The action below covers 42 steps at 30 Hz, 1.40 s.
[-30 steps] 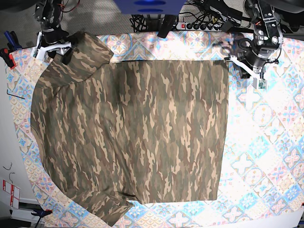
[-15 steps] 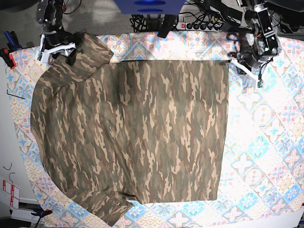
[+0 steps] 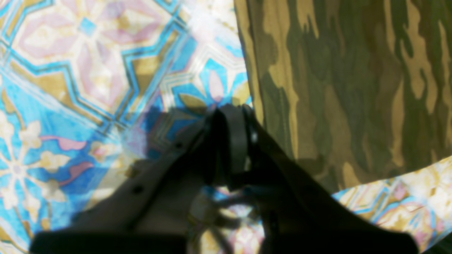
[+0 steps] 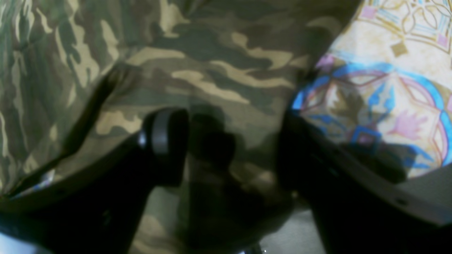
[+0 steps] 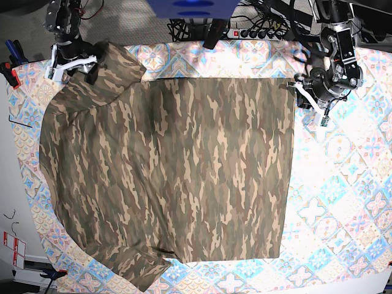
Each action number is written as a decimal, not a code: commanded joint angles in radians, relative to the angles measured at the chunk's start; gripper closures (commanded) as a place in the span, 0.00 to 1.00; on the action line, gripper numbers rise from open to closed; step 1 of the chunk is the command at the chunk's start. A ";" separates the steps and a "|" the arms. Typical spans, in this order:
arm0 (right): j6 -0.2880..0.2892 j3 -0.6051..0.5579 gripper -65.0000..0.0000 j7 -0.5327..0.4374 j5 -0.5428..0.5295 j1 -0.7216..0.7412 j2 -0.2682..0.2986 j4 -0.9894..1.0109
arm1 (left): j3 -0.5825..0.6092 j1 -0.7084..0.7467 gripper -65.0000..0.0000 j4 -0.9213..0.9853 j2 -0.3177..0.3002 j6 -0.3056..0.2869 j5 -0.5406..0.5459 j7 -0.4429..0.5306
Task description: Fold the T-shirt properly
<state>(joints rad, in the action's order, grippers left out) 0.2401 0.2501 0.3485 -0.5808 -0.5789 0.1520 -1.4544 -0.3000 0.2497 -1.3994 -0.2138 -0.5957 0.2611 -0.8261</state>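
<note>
T-shirt [image 5: 171, 171]: one, camouflage print in brown, tan and olive, spread flat over most of the tablecloth [image 5: 349, 202]. Straight hem edge runs down the side toward 3 o'clock in the base view. Two sleeves show: one at 11 o'clock, folded up by the table's back edge, one at 7 o'clock near the front edge.

Tablecloth: one, pastel blue and pink tile pattern, bare along 3 o'clock and in a strip along 12.

Grippers: two.

Left gripper [image 3: 229, 116]: at 2 o'clock in the base view, just off the shirt's upper hem corner. Wrist view shows its dark fingers pressed together, nothing between them, over the tiles right beside the cloth edge. Whether it touches the shirt, cannot tell.

Right gripper [image 4: 226, 141]: at 11 o'clock in the base view, over the raised sleeve. Wrist view shows the jaws standing apart, camouflage cloth filling the gap between the two fingers [image 4: 166, 134]. One finger sits on the cloth, the other at the sleeve's edge next to the tiles. Cloth bunches up under it; it is not pinching it.

Power strip [image 5: 263, 30]: one, behind the table at 12 o'clock, cables around it.
</note>
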 commanded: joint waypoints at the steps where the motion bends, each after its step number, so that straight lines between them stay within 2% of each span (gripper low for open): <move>1: 0.043 -0.036 0.43 0.113 -0.001 -0.016 -0.010 0.008 | 0.055 0.024 0.93 0.021 0.038 -0.062 0.020 -0.100; 4: 0.060 -0.059 0.45 0.113 -0.001 -0.016 -0.010 0.007 | 0.114 0.024 0.93 0.021 0.038 -0.062 0.025 -0.103; 6: 0.060 -0.077 0.54 0.113 -0.001 -0.016 -0.009 0.007 | 0.150 0.024 0.93 0.021 0.038 -0.062 0.025 -0.103; 11: 0.060 -0.090 0.85 0.113 -0.003 -0.016 0.011 0.007 | 0.229 0.026 0.94 0.021 0.040 -0.068 0.027 -0.103; 13: 0.060 -0.087 0.93 0.113 -0.003 -0.016 0.011 0.007 | 0.253 0.026 0.99 0.021 0.053 -0.068 0.025 -0.098; 16: 0.060 -0.085 0.99 0.106 -0.001 -0.016 0.011 0.007 | 0.264 0.026 1.00 0.021 0.066 -0.068 0.017 -0.095; 23: 0.060 -0.053 0.99 0.103 0.003 -0.023 0.024 -0.053 | 0.264 0.069 1.00 0.005 0.067 -0.068 0.027 -0.023; 29: 0.060 0.038 0.99 0.094 0.130 -0.062 -0.001 -0.177 | 0.262 0.118 1.00 -0.090 0.066 -0.068 0.028 -0.017; 34: 0.060 0.031 0.99 0.094 0.232 -0.066 -0.035 -0.225 | 0.255 0.179 1.00 -0.208 0.064 -0.068 0.028 -0.022; 42: 0.060 0.036 0.99 0.094 0.270 -0.066 -0.052 -0.225 | 0.181 0.207 1.00 -0.231 0.060 -0.069 0.028 -0.019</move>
<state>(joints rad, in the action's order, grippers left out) 0.2951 0.2798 0.4603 -0.3058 -0.6373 0.0929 -1.6627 -0.1158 0.4496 -1.6165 -0.1497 -0.6662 0.2920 -0.8463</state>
